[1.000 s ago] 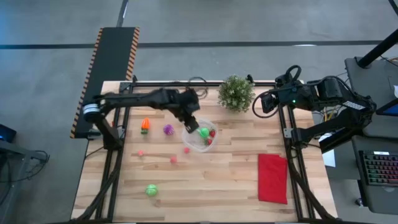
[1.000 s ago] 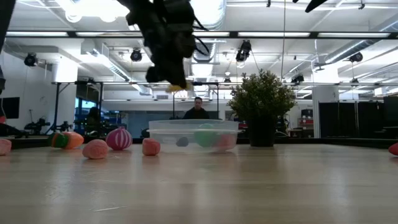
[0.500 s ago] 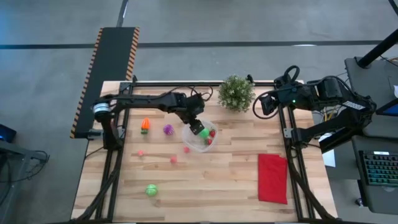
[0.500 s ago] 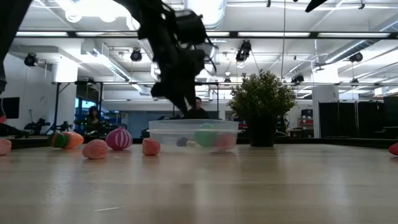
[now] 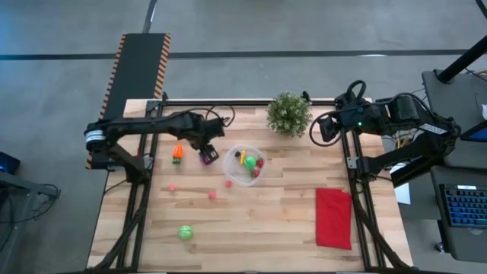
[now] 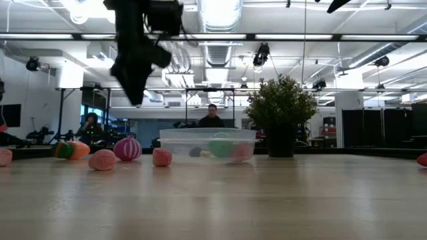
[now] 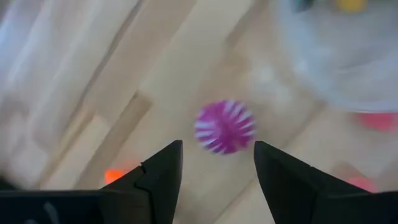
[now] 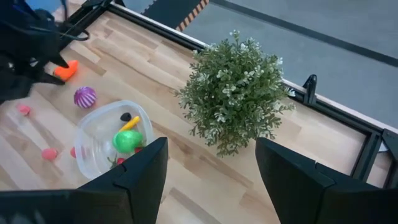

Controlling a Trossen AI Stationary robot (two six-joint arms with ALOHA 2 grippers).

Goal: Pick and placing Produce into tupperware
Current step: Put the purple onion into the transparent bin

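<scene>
- Table (image 5: 289, 221): light wood planks. Carries the potted plant (image 5: 288, 113) at the back edge and a flat red cloth (image 5: 333, 218) front-right. Both same as 1 s ago.
- Right arm: parked off the table's right-rear corner, no shift across frames. Right gripper (image 8: 211, 171) about half open, empty, looking at plant and bowl.
- Left arm: 0.5 s ago it reached over the bowl; now pulled back toward the table's left. Left gripper (image 7: 217, 177) hovers above the purple toy, part open, nothing held.
- Tupperware bowl (image 5: 245, 166): clear, round, near table centre just in front of the plant, hasn't moved. Holds a green ball (image 5: 250, 161), red pieces (image 5: 259, 164) and a yellow piece (image 5: 239, 158). The yellow one wasn't visible in it 1 s ago, when a yellow bit showed at the gripper tip in the low view. So prob. one drop-off just done.
- Purple striped toy (image 7: 224, 126): on the table just left of the bowl, framed betw. the left gripper's fingers, not touched. Likely next pick.
- Orange carrot-like toy (image 5: 177, 152): left of the purple one, unchanged.
- Still out: green ball (image 5: 185, 232) front-left, three small pink pieces (image 5: 212, 195) to the front-left of the bowl. Task roughly half done by count.
</scene>
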